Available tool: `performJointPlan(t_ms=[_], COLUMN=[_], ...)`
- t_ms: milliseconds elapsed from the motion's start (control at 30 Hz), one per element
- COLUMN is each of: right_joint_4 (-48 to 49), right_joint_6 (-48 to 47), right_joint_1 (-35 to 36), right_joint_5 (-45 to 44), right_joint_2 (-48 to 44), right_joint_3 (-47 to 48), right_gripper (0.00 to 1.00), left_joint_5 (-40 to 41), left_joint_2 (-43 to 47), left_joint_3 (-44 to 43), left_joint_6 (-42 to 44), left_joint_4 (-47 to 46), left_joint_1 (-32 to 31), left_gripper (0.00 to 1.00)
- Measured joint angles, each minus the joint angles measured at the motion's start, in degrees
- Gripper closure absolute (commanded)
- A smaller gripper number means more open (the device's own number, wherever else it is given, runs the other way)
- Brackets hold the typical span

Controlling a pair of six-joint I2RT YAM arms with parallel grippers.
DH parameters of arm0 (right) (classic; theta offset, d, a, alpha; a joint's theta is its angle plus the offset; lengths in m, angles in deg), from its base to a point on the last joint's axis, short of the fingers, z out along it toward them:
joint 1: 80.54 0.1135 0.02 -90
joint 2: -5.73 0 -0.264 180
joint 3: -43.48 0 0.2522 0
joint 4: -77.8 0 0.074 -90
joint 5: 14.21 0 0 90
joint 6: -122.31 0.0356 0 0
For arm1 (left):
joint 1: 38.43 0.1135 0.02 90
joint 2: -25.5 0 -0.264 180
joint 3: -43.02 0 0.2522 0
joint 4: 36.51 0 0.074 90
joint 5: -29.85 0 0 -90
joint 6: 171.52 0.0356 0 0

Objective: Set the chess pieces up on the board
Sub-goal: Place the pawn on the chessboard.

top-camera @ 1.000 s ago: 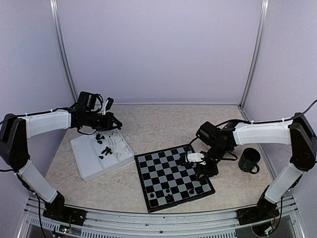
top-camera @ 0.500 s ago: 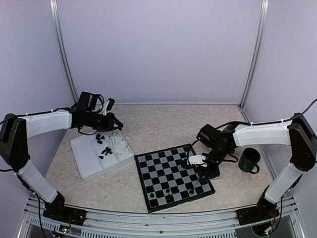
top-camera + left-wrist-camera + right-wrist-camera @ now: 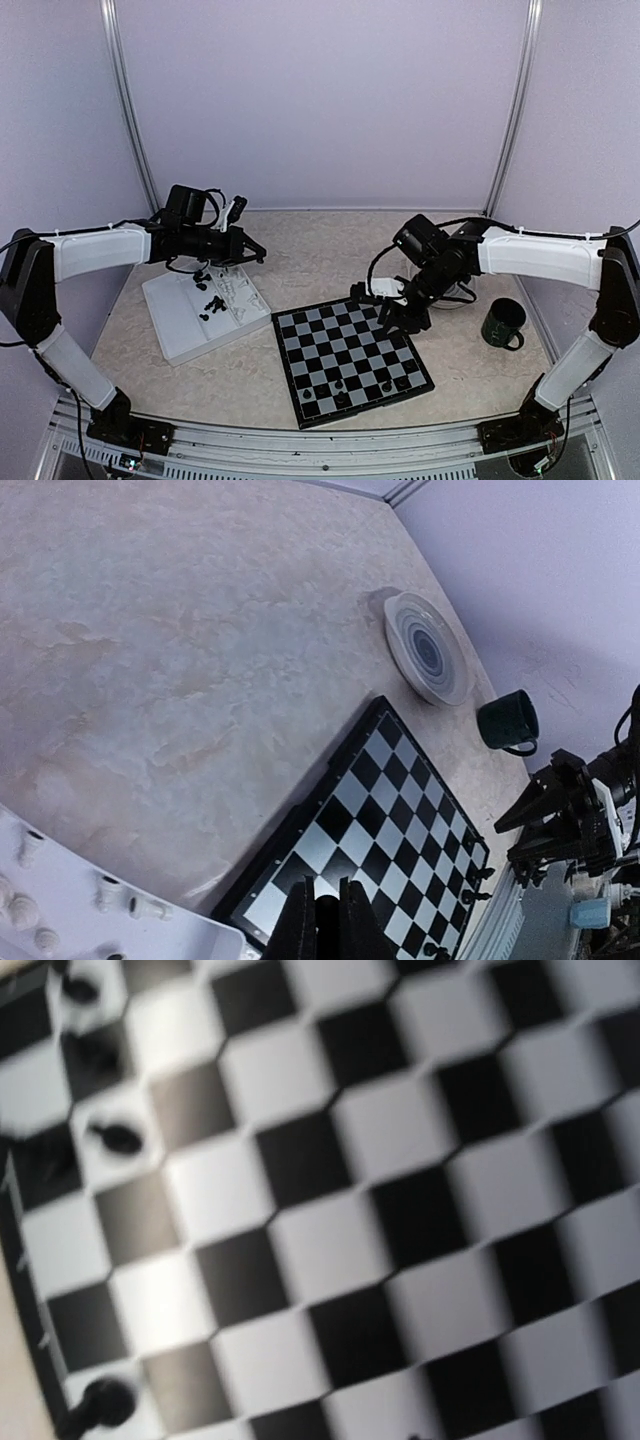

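Observation:
The board (image 3: 330, 340) lies at the table's middle front, with a few black chess pieces (image 3: 340, 384) along its near edge. More pieces (image 3: 208, 300) lie in the white tray (image 3: 180, 330) on the left. My left gripper (image 3: 255, 255) hangs just right of the tray's far end. In the left wrist view it (image 3: 325, 925) is shut on a black chess piece, with the board (image 3: 400, 780) beyond. My right gripper (image 3: 378, 305) hovers over the board's far right corner, its fingers spread and nothing between them. The right wrist view shows only blurred board squares (image 3: 330, 1240) and black pieces (image 3: 120, 1138).
A dark green mug (image 3: 503, 324) stands right of the board. A round grey ringed plate (image 3: 428, 648) sits behind the board, mostly hidden by my right arm in the top view. White pieces (image 3: 110, 890) lie in the tray (image 3: 60, 930). Walls close in on three sides.
My right gripper has lifted off the board's right side and moved left toward its far corner. My left gripper has moved right, off the tray toward the board.

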Motion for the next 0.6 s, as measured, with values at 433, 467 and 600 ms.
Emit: performJointPlan(t_ms=[433,467,600], right_joint_4=[12.9,13.2,13.8], right_joint_6=[3.4,3.1,2.2], right_joint_1=[0.0,0.0,-0.4], right_joint_5=[-0.8,-0.4,1.2], right_joint_2=[0.3,0.1,-2.6], right_joint_3=[13.9,13.9,9.6], right_gripper=[0.64,0.64,0.64], left_joint_5=[6.7,8.4,13.9], left_joint_2=[0.6,0.7,1.2], left_joint_3=[-0.4,-0.9,4.8], left_joint_6=[-6.3,-4.0,4.2], left_joint_4=[-13.7,-14.6,-22.6], left_joint_1=[-22.7,-24.9,-30.8], left_gripper=[0.92,0.92,0.93])
